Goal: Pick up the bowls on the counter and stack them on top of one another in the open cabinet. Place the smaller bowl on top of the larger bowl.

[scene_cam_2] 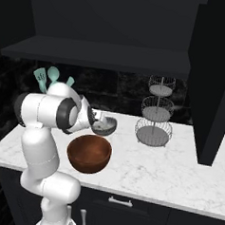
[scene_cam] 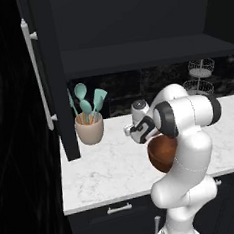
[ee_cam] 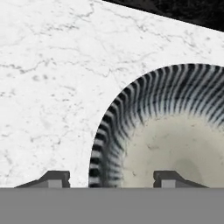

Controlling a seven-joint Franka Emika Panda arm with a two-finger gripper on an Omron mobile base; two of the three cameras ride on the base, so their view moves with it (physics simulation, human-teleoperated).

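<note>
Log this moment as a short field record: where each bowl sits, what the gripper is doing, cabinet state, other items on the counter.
small bowl: on the counter, behind the brown bowl, not lifted
brown bowl: on the counter near the front edge, untouched
gripper: down at the small bowl, one finger outside its rim, one over the inside; jaws apart, no grip visible yet
cabinet: door open, shelf holds no bowl
stacking: not started
other items: utensil crock at left, wire tiered basket at right

A kitchen: marble counter (scene_cam: 108, 170), dark cabinet (scene_cam: 131, 32), utensil crock (scene_cam: 89, 129)
</note>
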